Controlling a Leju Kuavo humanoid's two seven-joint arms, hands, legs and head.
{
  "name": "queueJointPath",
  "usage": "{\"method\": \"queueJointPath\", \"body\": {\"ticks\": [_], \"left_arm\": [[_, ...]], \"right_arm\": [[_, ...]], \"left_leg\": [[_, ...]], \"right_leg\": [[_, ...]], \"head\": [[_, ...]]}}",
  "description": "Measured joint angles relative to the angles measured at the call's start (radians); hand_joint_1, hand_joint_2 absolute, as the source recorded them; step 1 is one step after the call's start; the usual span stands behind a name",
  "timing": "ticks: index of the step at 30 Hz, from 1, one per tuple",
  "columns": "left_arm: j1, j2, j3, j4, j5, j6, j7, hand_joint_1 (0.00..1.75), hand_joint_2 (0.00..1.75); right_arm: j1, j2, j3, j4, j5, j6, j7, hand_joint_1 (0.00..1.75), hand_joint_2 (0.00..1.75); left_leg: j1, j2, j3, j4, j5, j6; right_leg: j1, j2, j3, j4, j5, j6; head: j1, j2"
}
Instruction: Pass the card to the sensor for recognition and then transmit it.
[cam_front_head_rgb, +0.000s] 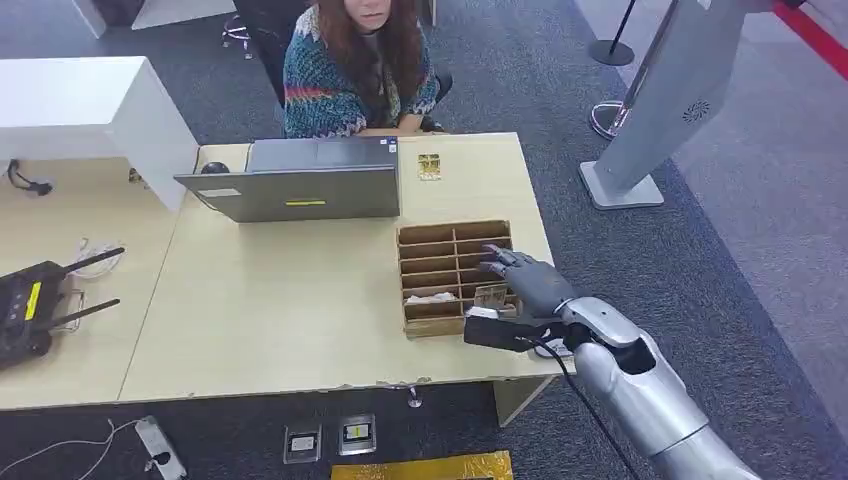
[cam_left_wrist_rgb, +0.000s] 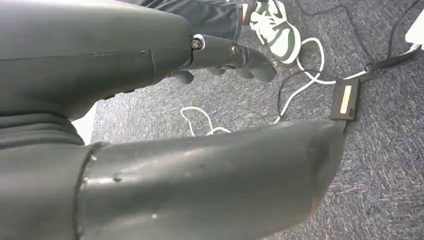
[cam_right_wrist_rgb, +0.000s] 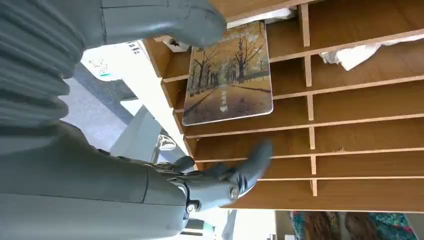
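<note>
Card (cam_right_wrist_rgb: 228, 75) upright in organizer (cam_front_head_rgb: 455, 275), right hand (cam_front_head_rgb: 527, 280) fingers spread above

One wooden organizer (cam_front_head_rgb: 455, 275) with slotted rows lies under the right hand (cam_front_head_rgb: 530, 283). One card with an autumn tree picture (cam_right_wrist_rgb: 229, 75) stands in a slot just beside the thumb. One crumpled white scrap (cam_right_wrist_rgb: 357, 54) sits in a slot on the far side of the card from the hand. One laptop (cam_front_head_rgb: 300, 180) stands on the table (cam_front_head_rgb: 270, 310), well beyond the hand. One small card (cam_front_head_rgb: 429, 166) lies flat past the organizer. One black router (cam_front_head_rgb: 30, 300) with two antennas sits far across from the hand. One person (cam_front_head_rgb: 355, 65) sits behind the laptop.
</note>
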Motion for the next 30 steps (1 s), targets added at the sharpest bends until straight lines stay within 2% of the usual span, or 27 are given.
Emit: {"method": "queueJointPath", "body": {"ticks": [30], "left_arm": [[0.004,0.001,0.0,0.0,-0.001,0.001,0.0,0.0,0.0]], "right_arm": [[0.003,0.0,-0.008,-0.001,-0.01,0.027,0.012,1.75,1.75]], "left_leg": [[0.0,0.0,0.0,0.0,0.0,0.0]], "right_leg": [[0.0,0.0,0.0,0.0,0.0,0.0]], "head": [[0.0,0.0]]}}
